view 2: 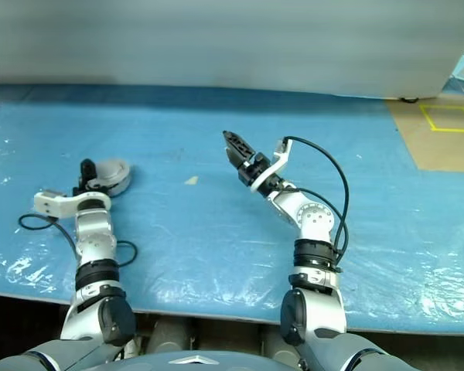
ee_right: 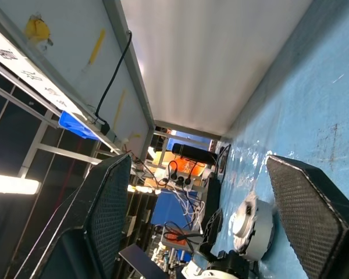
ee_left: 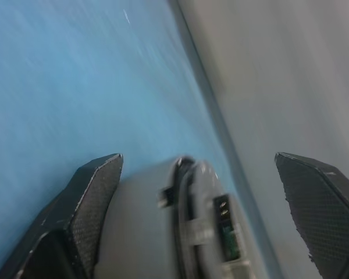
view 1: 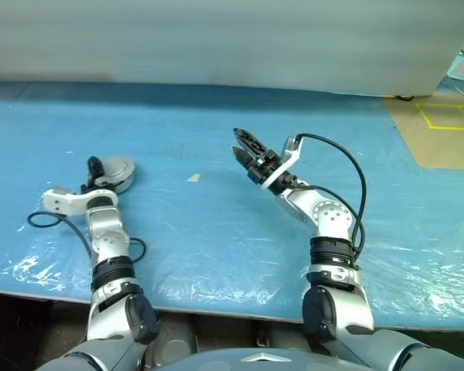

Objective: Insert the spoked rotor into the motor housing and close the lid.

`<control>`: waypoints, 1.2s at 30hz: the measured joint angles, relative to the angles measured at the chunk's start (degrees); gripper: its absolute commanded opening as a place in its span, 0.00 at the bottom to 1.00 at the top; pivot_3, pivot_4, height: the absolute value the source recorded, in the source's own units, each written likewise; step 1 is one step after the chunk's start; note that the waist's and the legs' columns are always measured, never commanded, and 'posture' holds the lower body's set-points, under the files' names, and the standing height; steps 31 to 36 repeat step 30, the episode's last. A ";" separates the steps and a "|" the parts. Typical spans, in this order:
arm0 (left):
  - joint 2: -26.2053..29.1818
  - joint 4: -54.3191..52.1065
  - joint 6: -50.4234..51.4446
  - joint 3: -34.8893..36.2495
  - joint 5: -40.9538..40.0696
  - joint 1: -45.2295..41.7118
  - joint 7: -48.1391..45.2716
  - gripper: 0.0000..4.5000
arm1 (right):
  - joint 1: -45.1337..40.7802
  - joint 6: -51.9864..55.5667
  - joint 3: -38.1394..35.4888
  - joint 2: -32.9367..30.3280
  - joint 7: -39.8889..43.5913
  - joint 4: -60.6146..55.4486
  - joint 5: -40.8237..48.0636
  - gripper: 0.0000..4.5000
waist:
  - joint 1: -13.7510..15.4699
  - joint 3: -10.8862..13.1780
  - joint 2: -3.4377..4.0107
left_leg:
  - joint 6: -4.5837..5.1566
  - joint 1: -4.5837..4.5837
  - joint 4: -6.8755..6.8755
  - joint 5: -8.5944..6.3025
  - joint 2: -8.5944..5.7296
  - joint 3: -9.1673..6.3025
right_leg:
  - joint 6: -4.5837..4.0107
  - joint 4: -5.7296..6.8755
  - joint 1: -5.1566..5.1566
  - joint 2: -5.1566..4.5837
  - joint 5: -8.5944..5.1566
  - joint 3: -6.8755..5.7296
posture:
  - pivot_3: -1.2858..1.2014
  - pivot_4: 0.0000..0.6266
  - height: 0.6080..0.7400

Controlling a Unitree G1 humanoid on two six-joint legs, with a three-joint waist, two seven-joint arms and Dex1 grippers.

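A silver-grey round lid [view 1: 117, 173] lies on the blue table [view 1: 216, 232] at the left. In the left wrist view it shows a dark seam and a green speck [ee_left: 227, 243]. My left gripper [view 1: 100, 168] is level at the lid, open, fingers [ee_left: 96, 200] on either side of it. One pad is close against it and the other stands well apart. The motor housing's windings and the spoked rotor are hidden. My right gripper [view 1: 235, 141] hovers over the table's middle, open and empty. The right wrist view looks across to the lid [ee_right: 253, 224].
A small tan scrap [view 1: 193, 178] lies on the table between the arms. A grey wall [view 1: 216, 39] runs along the table's back edge. Tan floor with yellow tape [view 1: 441, 127] lies at the far right. A black cable [view 1: 42, 220] loops beside my left forearm.
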 measured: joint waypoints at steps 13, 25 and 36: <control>11.98 -2.47 -7.98 -5.53 13.48 6.00 -7.71 0.99 | 1.34 -1.77 3.82 -1.25 2.37 -1.08 -4.37 0.87 | 2.12 -0.02 -0.09 | 0.00 -0.34 0.05 0.00 0.03 -0.10 | 0.00 -0.15 -0.04 -0.12 0.00 -0.32 | 0.52 0.24 1.00; 17.27 -22.25 6.42 -36.06 21.46 13.28 -39.37 0.99 | 6.15 -25.92 19.04 -12.95 13.48 -7.47 -32.52 0.87 | 0.81 -0.02 -0.08 | -0.01 -0.38 -0.03 0.00 0.04 0.02 | -0.01 -0.08 -0.27 -0.04 -0.01 -0.17 | 0.52 0.24 1.00; 17.69 -22.72 6.56 -39.62 24.84 13.97 -44.08 0.99 | 10.25 -33.96 23.17 -20.21 18.60 -11.99 -40.98 0.87 | 0.57 -0.02 -0.08 | 0.00 -0.32 0.02 0.00 0.04 0.02 | -0.01 -0.02 -0.23 -0.05 -0.01 -0.13 | 0.52 0.24 1.00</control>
